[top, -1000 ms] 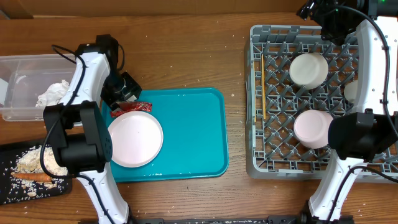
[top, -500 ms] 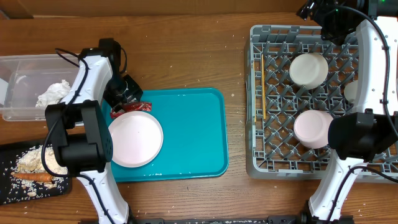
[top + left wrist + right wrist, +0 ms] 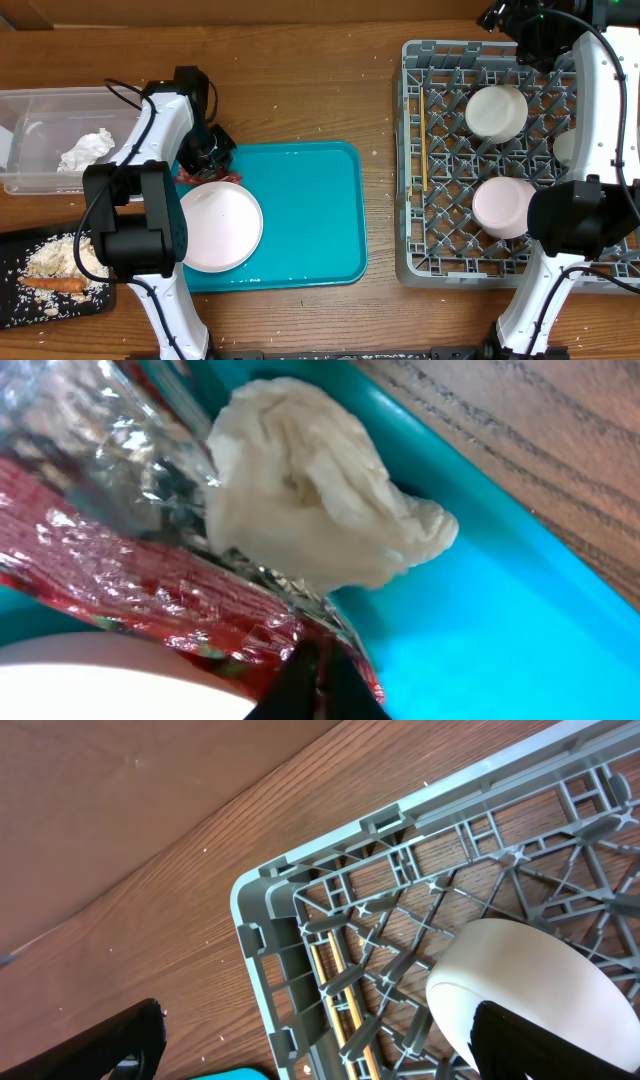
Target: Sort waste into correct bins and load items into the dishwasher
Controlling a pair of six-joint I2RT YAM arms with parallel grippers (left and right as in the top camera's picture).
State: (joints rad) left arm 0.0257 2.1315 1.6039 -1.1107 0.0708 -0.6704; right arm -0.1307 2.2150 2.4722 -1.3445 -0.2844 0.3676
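Left claw [image 3: 203, 160] has now snapped shut on the red wrapper [image 3: 140, 585].

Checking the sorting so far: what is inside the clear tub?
One crumpled white tissue lies in the tub. The left arm covers the tub's right end, so anything there is hidden.

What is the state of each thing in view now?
left gripper, shut on the red wrapper
right gripper, open, near the dish rack corner
plate, empty, on the teal tray
first tissue, crumpled, against the wrapper
clear tub, holding the second tissue
black tray, holding food scraps and a carrot
chopsticks, lying in the dish rack
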